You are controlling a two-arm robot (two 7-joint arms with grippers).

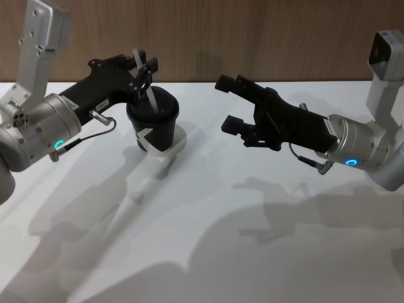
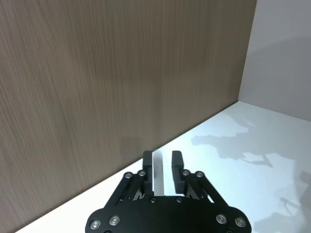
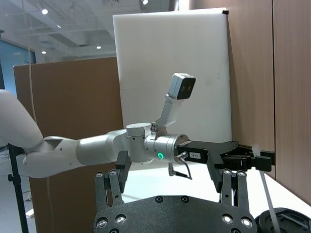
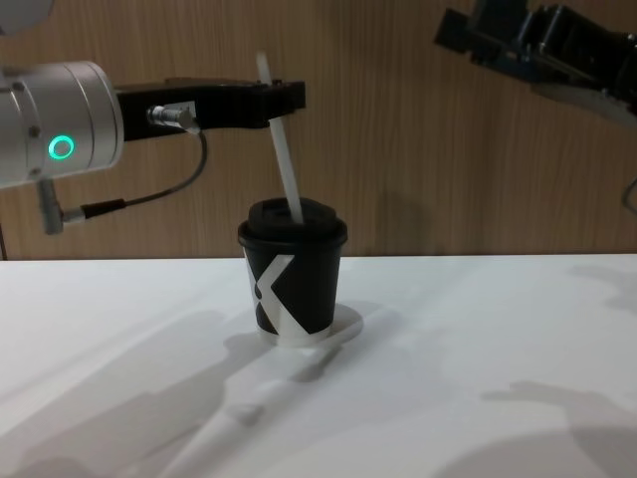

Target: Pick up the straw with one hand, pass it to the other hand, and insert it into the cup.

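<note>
The black cup (image 1: 154,129) with a white X mark and a black domed lid stands on the white table (image 1: 252,240). The white straw (image 4: 286,169) leans with its lower end in the lid's hole. My left gripper (image 4: 284,100) sits around the straw's upper part, above the cup. In the left wrist view the straw (image 2: 157,172) lies against one finger, with a visible gap to the other, so the left gripper (image 2: 163,165) is open. My right gripper (image 1: 227,103) hangs open and empty to the right of the cup, above the table.
A wood-panelled wall (image 1: 252,38) runs close behind the cup along the table's far edge. In the right wrist view the cup's lid (image 3: 284,221) shows beside the wall, with the left arm (image 3: 97,148) stretched across.
</note>
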